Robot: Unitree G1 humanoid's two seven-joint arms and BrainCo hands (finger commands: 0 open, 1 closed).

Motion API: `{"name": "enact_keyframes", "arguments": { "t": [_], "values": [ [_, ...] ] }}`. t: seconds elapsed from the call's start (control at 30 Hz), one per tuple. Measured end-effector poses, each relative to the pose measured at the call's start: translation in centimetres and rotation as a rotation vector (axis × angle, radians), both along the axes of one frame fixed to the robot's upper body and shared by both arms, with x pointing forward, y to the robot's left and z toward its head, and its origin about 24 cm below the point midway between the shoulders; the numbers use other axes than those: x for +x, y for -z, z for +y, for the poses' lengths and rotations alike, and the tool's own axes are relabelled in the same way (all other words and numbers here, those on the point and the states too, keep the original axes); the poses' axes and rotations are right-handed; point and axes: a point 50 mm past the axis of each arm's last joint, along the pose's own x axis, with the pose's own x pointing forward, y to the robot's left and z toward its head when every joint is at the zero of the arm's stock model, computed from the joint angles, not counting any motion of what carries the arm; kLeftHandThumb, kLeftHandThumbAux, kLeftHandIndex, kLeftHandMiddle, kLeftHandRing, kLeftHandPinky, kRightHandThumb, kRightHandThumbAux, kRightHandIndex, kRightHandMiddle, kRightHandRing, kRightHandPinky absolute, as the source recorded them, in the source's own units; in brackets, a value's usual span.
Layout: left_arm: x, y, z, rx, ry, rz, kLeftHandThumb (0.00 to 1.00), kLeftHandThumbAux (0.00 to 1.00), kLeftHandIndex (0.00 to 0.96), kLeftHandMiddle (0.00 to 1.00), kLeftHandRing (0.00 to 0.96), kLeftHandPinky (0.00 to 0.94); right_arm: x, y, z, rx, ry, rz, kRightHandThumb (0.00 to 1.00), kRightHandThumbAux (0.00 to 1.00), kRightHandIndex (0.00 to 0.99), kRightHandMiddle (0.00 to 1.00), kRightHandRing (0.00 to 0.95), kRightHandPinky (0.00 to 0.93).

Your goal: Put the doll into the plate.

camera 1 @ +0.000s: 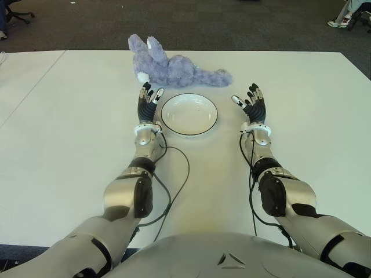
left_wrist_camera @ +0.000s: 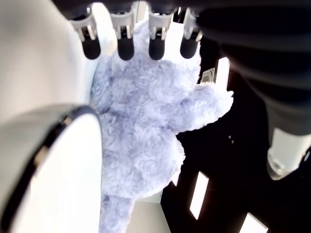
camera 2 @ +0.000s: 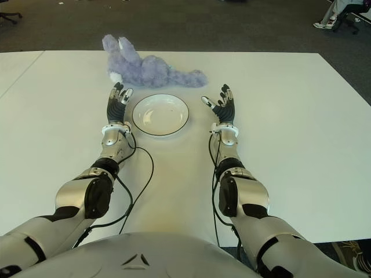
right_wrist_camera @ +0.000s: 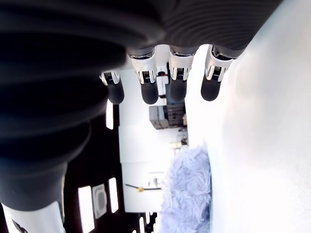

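- The doll (camera 1: 174, 68), a lavender plush rabbit, lies on its side on the white counter (camera 1: 69, 145), at 12 o'clock from the plate (camera 1: 189, 114) and just beyond its far rim, apart from it.
- Its long axis runs across the counter, roughly 9 to 3 o'clock: the head and ears lie at the 9 o'clock end, tipped a little toward 10, and the legs trail toward 3 o'clock.
- The plate is white and round with a thin dark rim; it sits upright on the counter at the centre, and nothing lies in it.
- The left hand (camera 1: 148, 103) shows at 9 o'clock of the plate, just beside its rim, palm turned inward, fingers spread and straight, pointing toward 12 o'clock at the doll's head; it holds nothing.
- The right hand (camera 1: 253, 104) shows at 3 o'clock of the plate, farther from the rim than the left, fingers likewise extended and spread, holding nothing.
- In the left wrist view the doll's fur fills the space just past the fingertips (left_wrist_camera: 125, 49), not touching them.
- Dark carpet (camera 1: 232, 23) lies beyond the counter's far edge.
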Motion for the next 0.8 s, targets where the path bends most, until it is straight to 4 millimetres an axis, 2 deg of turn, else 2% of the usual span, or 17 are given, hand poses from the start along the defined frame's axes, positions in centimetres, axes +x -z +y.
{"name": "enact_keyframes", "arguments": {
  "t": [0.27,0.8],
  "values": [
    [0.0,0.0,0.0,0.0,0.0,0.0,0.0,0.606,0.002,0.017,0.008,0.012,0.0,0.0,0.01,0.0,-0.004,0.0,0.0,0.765,0.033,0.032,0.028,0.051],
    [-0.01,0.0,0.03,-0.004,-0.004,-0.001,0.0,0.583,0.001,0.014,0.003,0.007,0.01,0.0,0.01,0.01,-0.013,-0.002,0.0,0.733,0.036,0.021,0.019,0.051]
  ]
}}
